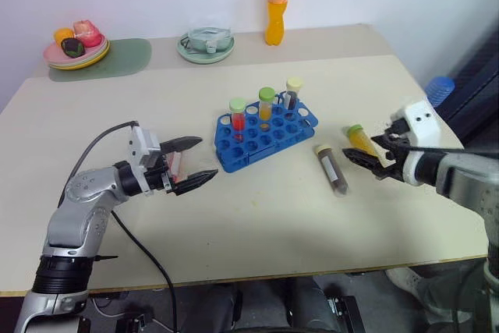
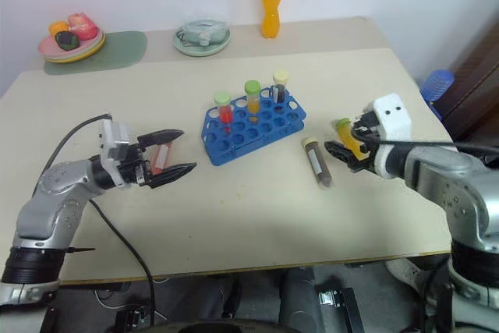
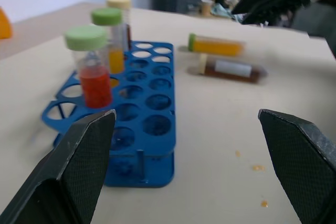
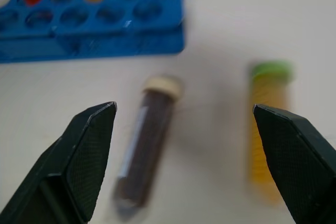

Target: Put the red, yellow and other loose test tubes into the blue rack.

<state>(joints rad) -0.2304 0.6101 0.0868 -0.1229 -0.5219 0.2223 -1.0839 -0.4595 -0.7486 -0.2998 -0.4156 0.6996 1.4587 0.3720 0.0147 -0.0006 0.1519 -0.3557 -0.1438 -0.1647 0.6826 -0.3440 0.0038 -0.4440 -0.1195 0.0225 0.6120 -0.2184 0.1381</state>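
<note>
Blue plastic, dotted with round holes, the test-tube rack sat near the middle of the pale beige table. Three capped tubes stood upright in it: a red-filled tube with a green cap, an orange-yellow tube with a green cap, and a dark tube with a cream cap at its far right corner. Two loose tubes lay flat on the table to the right of the rack: a dark brown tube with a cream cap and white label, and, further right, a yellow-filled tube with a green cap.

To the left of the rack, the left hand hovered with its black fingers spread wide, gripping nothing. At the right, the right hand was likewise open and empty, tilted down just over the yellow tube.

Along the far edge stood a bottle of orange drink, a pale green dish and a plate of toy food on a green mat.
</note>
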